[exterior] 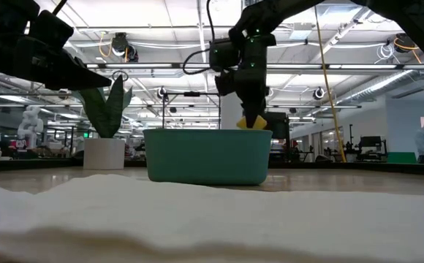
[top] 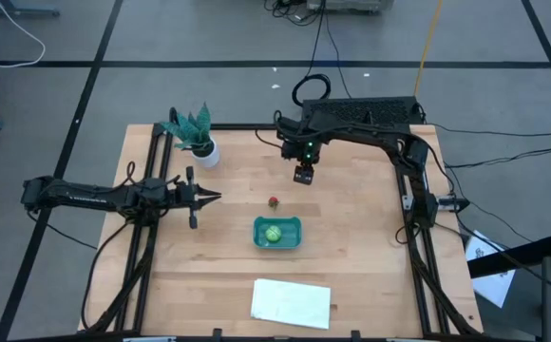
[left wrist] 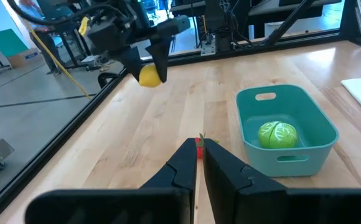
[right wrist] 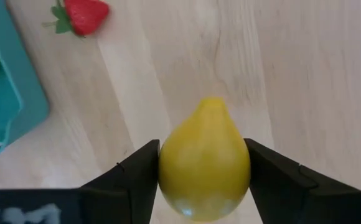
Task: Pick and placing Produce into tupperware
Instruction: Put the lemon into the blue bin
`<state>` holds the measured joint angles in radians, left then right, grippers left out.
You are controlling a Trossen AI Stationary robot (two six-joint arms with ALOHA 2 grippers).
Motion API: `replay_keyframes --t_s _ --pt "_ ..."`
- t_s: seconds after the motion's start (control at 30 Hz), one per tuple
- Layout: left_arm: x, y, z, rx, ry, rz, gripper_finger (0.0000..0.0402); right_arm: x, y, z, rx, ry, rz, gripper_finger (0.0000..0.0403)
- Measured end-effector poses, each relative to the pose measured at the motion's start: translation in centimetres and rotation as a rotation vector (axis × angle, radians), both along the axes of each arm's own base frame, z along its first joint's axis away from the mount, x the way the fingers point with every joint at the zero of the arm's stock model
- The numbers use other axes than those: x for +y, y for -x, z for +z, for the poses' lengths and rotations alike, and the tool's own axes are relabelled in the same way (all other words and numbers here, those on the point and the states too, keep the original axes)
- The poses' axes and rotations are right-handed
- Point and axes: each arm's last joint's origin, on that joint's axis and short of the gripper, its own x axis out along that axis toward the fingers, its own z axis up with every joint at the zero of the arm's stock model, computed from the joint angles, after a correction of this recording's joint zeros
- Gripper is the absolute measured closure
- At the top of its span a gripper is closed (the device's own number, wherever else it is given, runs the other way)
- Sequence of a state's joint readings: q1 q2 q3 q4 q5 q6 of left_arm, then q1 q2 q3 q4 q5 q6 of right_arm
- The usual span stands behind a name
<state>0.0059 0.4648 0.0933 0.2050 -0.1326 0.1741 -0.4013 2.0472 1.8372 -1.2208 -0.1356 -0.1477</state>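
Right gripper [right wrist: 204, 177]: I have it raised above the bench toward the back, behind the container as the overhead camera sees it. Its fingers [right wrist: 134, 180] press on either side of the yellow lemon.
Lemon [right wrist: 204, 165]: clamped between the right fingers, stem end pointing away from the wrist, clear of the wood. In the left wrist camera it hangs under the dark gripper over bare bench.
Left gripper [top: 214, 198]: I see it stretched out level over the left half of the bench, tip pointing toward the centre. Fingers [left wrist: 183, 168] drawn together, only a thin slit between them, nothing in them.
Tupperware [top: 294, 235]: teal rectangular tub with rounded corners, sitting near the middle of the bench, upright and open-topped.
Green produce [left wrist: 277, 134]: round, light green and veined like a small cabbage, resting on the floor of the tub.
Strawberry [top: 274, 201]: small red piece with a green leaf top, lying on the bench just behind the tub, outside it, between the tub and the raised right gripper.
Potted plant [top: 198, 138]: teal-leaved, in a white pot, back left part of the bench, well apart from the tub.
White sheet [top: 292, 302]: flat on the near edge of the bench, in front of the tub, not touching it.
Bench [top: 351, 256]: light wood planks, black frame rails along both sides.
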Motion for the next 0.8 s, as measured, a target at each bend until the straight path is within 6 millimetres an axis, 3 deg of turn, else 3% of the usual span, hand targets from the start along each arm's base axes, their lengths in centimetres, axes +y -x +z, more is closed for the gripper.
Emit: replay_keyframes --t_s 0.47,0.8 --pt "0.0 0.0 0.0 -0.004 0.000 0.000 0.0369 2.1 1.8 6.8 -0.216 0.076 0.005 0.0203" --pt "0.0 0.0 0.1 -0.006 -0.001 0.000 0.0369 4.0 1.2 7.4 -0.267 0.058 0.041 0.0205"
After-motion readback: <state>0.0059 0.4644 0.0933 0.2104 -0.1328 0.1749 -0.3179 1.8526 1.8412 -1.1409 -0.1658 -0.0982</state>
